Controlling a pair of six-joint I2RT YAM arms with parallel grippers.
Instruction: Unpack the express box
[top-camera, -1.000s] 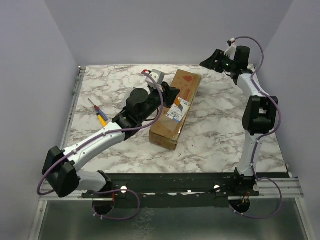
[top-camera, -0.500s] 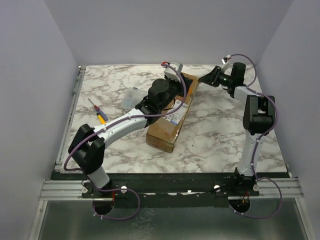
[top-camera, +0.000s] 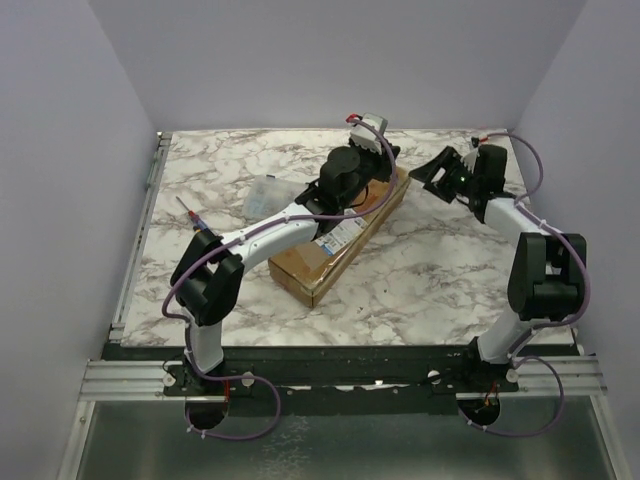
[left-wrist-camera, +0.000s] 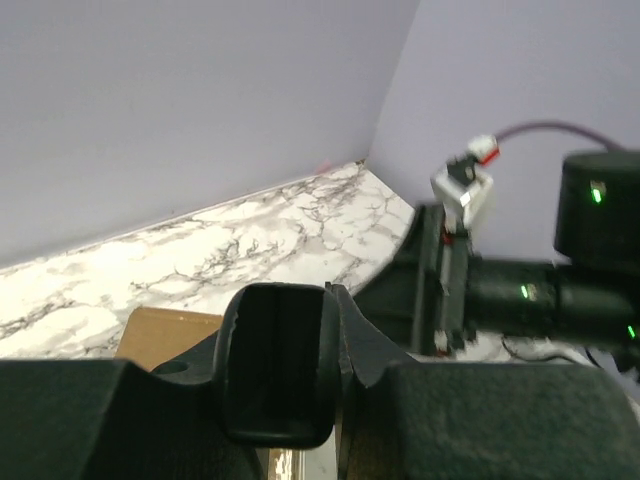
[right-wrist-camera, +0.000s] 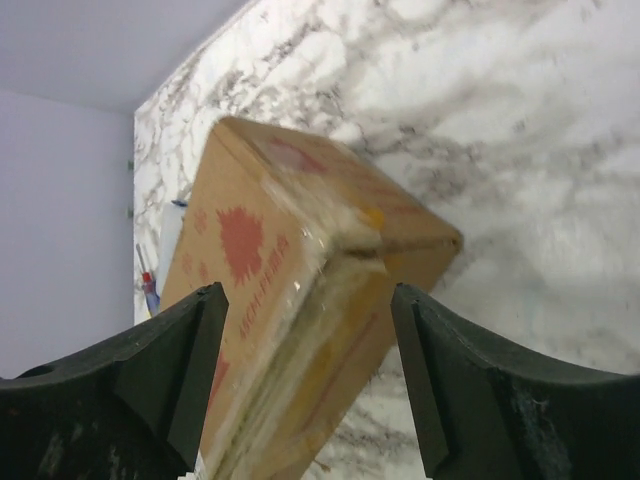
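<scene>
The express box, a long brown carton with a white label and red print, lies diagonally in the middle of the table. My left arm reaches over it, and my left gripper is above its far end. In the left wrist view that gripper is shut on a black object between the fingers, and a corner of the box shows below. My right gripper is open just right of the box's far end. In the right wrist view its fingers are spread, with the taped end of the box ahead between them, apart from both.
A small clear plastic case lies left of the box. A screwdriver lies further left, partly hidden by my left arm. Walls stand close behind and to the right. My right arm is close to my left gripper.
My left arm has swung right and forward along the box to its far end. The box has turned, its far end going right. My right gripper has come down toward that end.
</scene>
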